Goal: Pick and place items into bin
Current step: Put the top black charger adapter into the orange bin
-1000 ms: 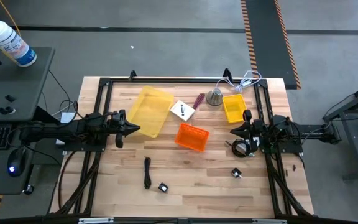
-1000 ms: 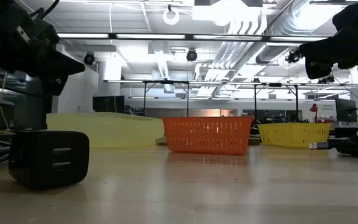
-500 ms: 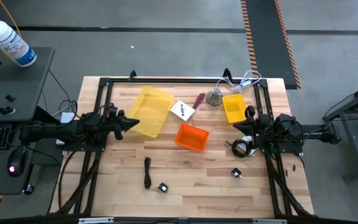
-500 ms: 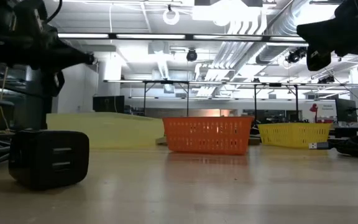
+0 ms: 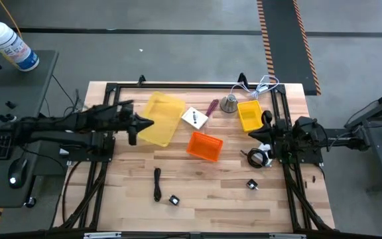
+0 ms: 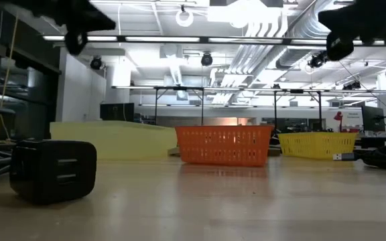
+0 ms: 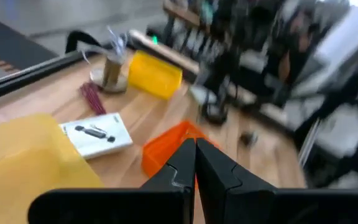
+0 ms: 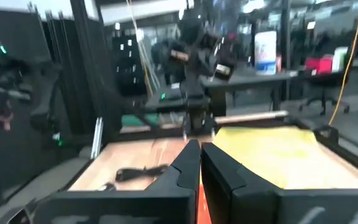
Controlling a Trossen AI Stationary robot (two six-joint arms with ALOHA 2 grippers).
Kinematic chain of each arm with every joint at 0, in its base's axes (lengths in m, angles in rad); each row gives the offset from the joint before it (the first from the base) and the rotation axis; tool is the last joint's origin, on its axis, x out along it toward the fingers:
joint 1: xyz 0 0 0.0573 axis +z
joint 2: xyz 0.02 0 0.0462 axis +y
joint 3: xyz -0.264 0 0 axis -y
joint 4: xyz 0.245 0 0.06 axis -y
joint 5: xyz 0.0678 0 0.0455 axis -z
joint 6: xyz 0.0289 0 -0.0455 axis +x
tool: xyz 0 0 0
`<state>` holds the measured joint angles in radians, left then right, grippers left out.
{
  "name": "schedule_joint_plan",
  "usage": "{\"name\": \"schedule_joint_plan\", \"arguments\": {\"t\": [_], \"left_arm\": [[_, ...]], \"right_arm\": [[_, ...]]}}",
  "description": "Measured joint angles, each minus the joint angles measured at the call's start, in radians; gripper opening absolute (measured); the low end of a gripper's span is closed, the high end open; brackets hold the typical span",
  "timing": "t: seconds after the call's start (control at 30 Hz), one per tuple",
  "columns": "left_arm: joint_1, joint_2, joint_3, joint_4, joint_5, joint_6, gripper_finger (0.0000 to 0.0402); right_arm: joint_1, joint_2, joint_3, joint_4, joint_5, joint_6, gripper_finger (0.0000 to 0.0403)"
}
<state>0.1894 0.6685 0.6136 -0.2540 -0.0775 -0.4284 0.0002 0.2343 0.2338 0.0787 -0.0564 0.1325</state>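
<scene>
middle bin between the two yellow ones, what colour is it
Orange. The middle bin shows best in the low view, where its mesh wall is plain.

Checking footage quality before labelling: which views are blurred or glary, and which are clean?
Left wrist view: far side smeared, white square card still readable. Right wrist view: soft throughout. Low view: bright ceiling glare, black cube charger looms large. High view: evenly lit, sharp.

Both arms hover above the tabletop, left pincer (image 5: pixel 140 123) at nine o'clock, right pincer (image 5: pixel 262 130) at three, fingers together.

Orange bin (image 5: pixel 205 145) (mesh-walled), yellow bins (image 5: pixel 250 115), maroon-handled tool (image 5: pixel 211 107).
</scene>
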Motion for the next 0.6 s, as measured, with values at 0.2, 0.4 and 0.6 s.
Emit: {"name": "schedule_joint_plan", "arguments": {"t": [0.2, 0.4, 0.6], "left_arm": [[0.000, 0.263, 0.287, -0.229, 0.125, 0.117, 0.0000], [0.000, 0.434, 0.485, -0.447, 0.180, 0.113, 0.0000], [0.000, 0.517, 0.537, -0.671, 0.157, 0.148, 0.0001]], "right_arm": [[0.000, 0.240, 0.284, -0.322, -0.113, 0.298, 0.0007], [0.007, 0.441, 0.472, -0.710, -0.186, 0.504, 0.0007], [0.034, 0.584, 0.511, -0.749, -0.215, 0.777, 0.0007]]}}
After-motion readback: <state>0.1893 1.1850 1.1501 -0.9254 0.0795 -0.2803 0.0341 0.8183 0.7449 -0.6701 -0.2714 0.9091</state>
